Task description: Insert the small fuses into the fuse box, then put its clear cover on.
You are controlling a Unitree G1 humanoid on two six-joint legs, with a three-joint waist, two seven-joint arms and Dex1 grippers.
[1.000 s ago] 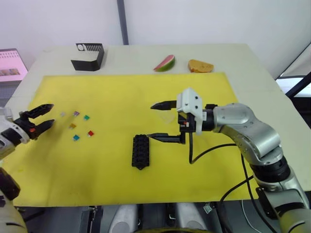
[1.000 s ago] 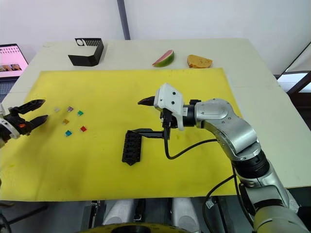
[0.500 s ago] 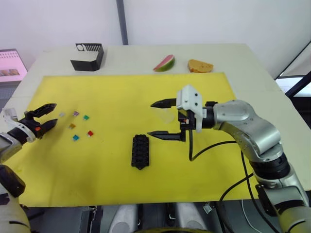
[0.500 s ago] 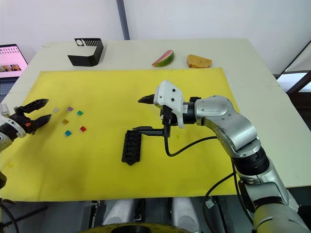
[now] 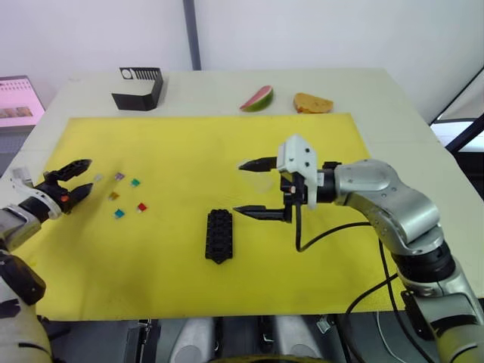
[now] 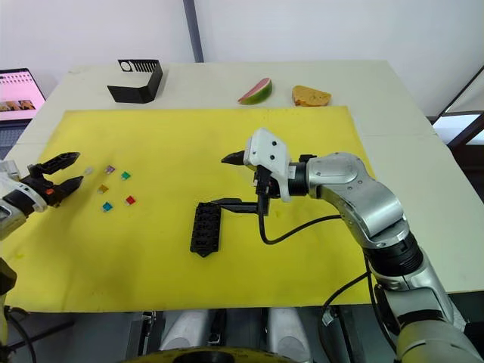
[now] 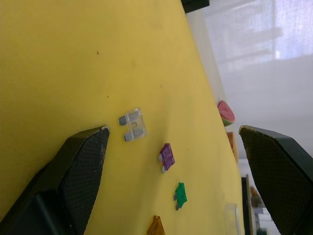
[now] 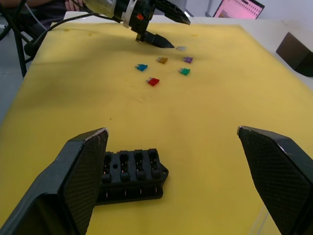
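Hovering, left gripper (image 5: 78, 178): fingers spread wide and holding nothing, sitting low over the yellow mat (image 5: 181, 280) at its left edge, tips pointing at the fuses (image 5: 121, 197).
Right gripper (image 5: 253, 187): jaws gaping wide, empty, hanging above the mat's middle; the lower finger is reaching just beside the fuse box (image 5: 218, 235), the upper one is sitting over the cover (image 5: 261, 182).
Fuses: six chips lying loose on the mat just ahead of the left gripper; the grey fuse (image 7: 132, 124) is lying nearest its tips, then purple (image 7: 167, 157), teal (image 7: 180, 195) and tan (image 7: 156, 226); blue (image 8: 142, 67) and red (image 8: 153, 81) are lying on the near side of the cluster.
Fuse box: resting flat on the mat, near centre, well apart from the fuses.
Cover: lying on the mat beyond the fuse box, faint against the yellow.
Table (image 5: 408, 136): carrying a bigger black box (image 5: 138, 88), a melon slice (image 5: 257, 98) and a bread piece (image 5: 311, 103) along the far edge.
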